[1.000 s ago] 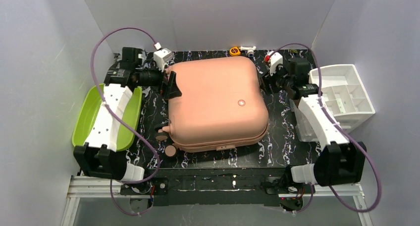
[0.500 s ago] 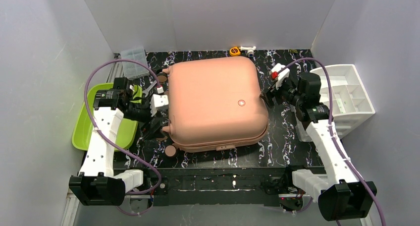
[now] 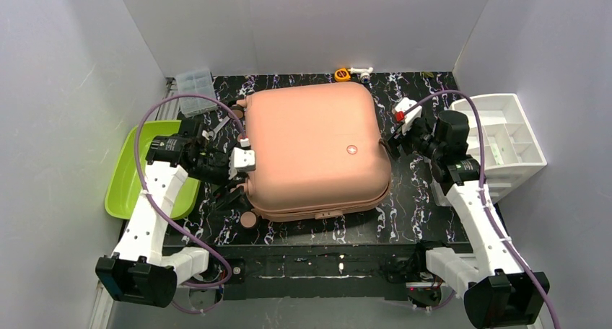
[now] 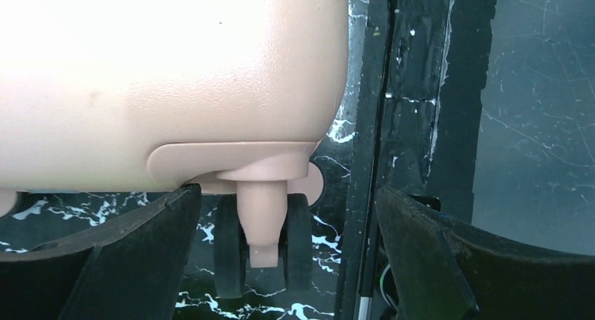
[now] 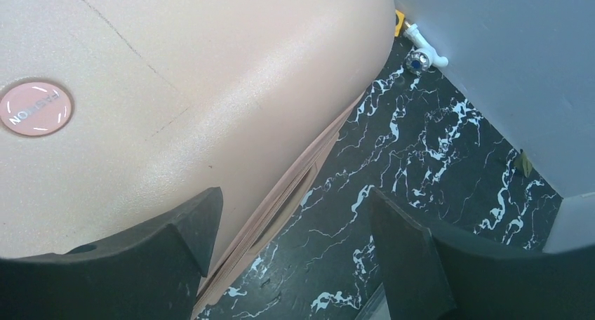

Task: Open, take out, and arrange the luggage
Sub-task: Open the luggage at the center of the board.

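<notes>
Closed luggage (image 3: 314, 148) lies flat mid-counter (image 3: 426, 199), with open jaws at both sides.
The left jaws stand wide around a corner wheel (image 4: 228, 246) at its left edge, and the right jaws gape astride its right-hand rim, gripping nothing.

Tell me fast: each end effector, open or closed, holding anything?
Left end effector: open, holding nothing, near a wheel of the large salmon-pink hard-shell suitcase.
Right end effector: open, holding nothing, beside that suitcase's side.
</notes>
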Action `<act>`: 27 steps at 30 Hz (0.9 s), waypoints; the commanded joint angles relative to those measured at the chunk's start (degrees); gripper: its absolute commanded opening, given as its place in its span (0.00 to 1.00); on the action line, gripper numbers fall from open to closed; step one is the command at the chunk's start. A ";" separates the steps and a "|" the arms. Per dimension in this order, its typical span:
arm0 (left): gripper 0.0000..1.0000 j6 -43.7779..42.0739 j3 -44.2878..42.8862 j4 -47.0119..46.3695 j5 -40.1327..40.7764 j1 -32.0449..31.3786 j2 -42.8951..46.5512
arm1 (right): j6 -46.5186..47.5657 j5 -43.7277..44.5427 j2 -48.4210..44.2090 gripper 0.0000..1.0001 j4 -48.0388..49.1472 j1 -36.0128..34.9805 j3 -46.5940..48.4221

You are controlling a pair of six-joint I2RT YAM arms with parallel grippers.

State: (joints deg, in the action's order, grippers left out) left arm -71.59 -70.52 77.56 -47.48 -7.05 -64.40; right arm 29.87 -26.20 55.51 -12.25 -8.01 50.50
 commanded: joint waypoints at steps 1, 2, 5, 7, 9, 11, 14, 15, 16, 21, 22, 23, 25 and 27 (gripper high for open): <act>0.92 6.12 2.03 -7.11 3.57 -4.00 1.28 | 0.98 -2.45 -1.17 0.85 -2.70 -0.34 3.06; 0.90 6.53 2.05 -7.34 4.11 -4.36 1.29 | 1.07 -2.68 -1.11 0.85 -3.38 -0.34 3.98; 0.81 7.14 1.78 -7.38 5.19 -4.96 0.93 | 1.38 -2.94 -0.90 0.85 -5.58 -0.34 6.79; 0.71 7.48 1.64 -7.46 5.84 -5.30 0.57 | 1.71 -3.18 -0.89 0.85 -6.94 -0.34 8.92; 0.57 7.94 1.62 -7.51 6.46 -5.62 0.02 | 2.17 -3.87 -0.77 0.85 -8.71 -0.34 11.69; 0.44 8.37 1.54 -7.51 6.90 -6.06 -0.69 | 3.11 -4.94 -0.53 0.85 -11.45 -0.34 15.27; 0.17 9.18 0.53 -7.51 6.57 -6.42 -1.45 | 6.08 -8.54 -0.04 0.86 -17.03 -0.34 20.36; 0.08 9.82 -0.76 -7.69 6.22 -6.52 -1.65 | 7.91 -10.49 0.10 0.86 -19.72 -0.36 22.00; 0.00 11.03 -2.15 -7.95 6.05 -6.48 -1.97 | 10.00 -12.88 0.31 0.86 -22.22 -0.35 23.82; 0.00 17.85 -11.69 -11.35 5.17 -6.46 -4.31 | 27.56 -26.37 0.70 0.91 -41.14 -0.38 31.60; 0.00 19.54 -13.58 -12.32 5.19 -6.48 -4.86 | 31.68 -28.83 0.66 0.93 -45.20 -0.42 32.53; 0.00 21.25 -15.74 -13.40 5.25 -6.49 -5.54 | 34.79 -30.86 0.65 0.95 -48.05 -0.43 33.05; 0.00 25.11 -19.59 -16.23 5.53 -6.48 -6.69 | 36.73 -34.11 0.75 0.97 -50.37 -0.43 33.42; 0.00 28.92 -23.23 -19.19 6.22 -6.49 -8.08 | 36.97 -36.20 0.93 0.98 -50.48 -0.43 32.99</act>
State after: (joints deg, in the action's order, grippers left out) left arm -51.27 -85.43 72.38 -38.59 -13.72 -71.31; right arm 58.24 -52.56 55.92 -52.95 -8.32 82.15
